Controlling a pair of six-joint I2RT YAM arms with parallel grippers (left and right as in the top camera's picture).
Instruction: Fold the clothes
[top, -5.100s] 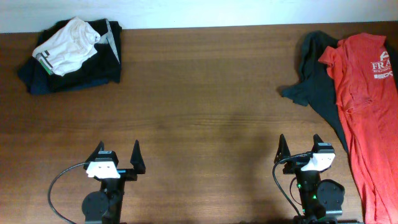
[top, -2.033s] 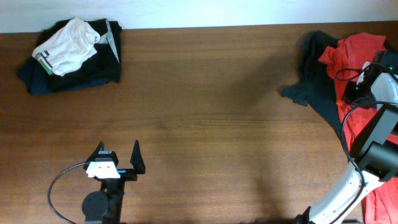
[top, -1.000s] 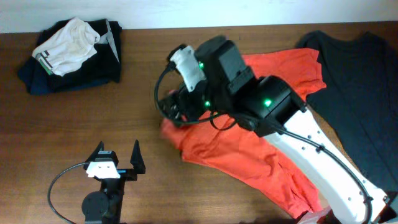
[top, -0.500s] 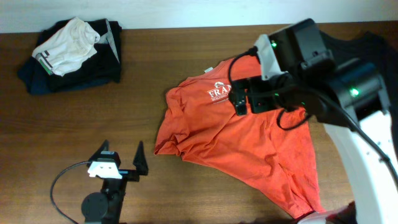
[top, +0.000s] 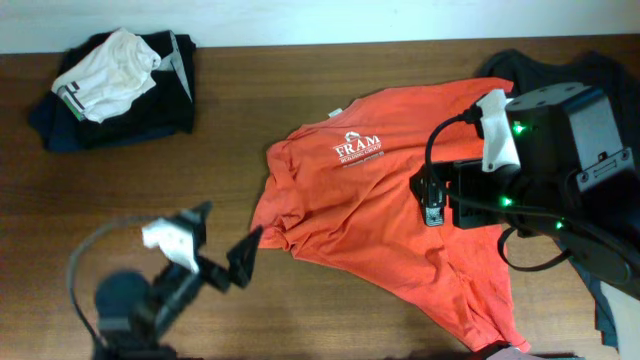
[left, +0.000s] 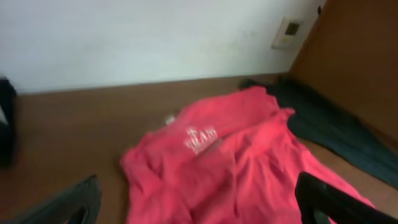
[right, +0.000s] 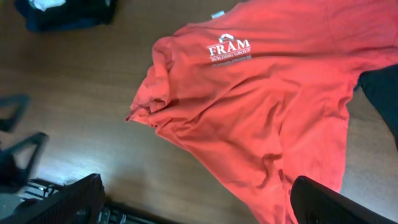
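Moved: right gripper (top: 430, 198) drawn back off the T-shirt (top: 380, 220) chest; left gripper (top: 230, 230) swung toward its crumpled sleeve. Both jaws spread, empty. T-shirt lies print-up, rumpled, mid-table (top: 300, 80); we judge flattening comes next.

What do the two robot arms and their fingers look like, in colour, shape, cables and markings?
The right arm has a bulky black housing with small green lights, a white block on top and looping black cables. The left arm, blurred in the overhead view, is black with a white block and a thin black cable loop. Both arms end in dark, wedge-shaped fingers. No printed markings can be read.
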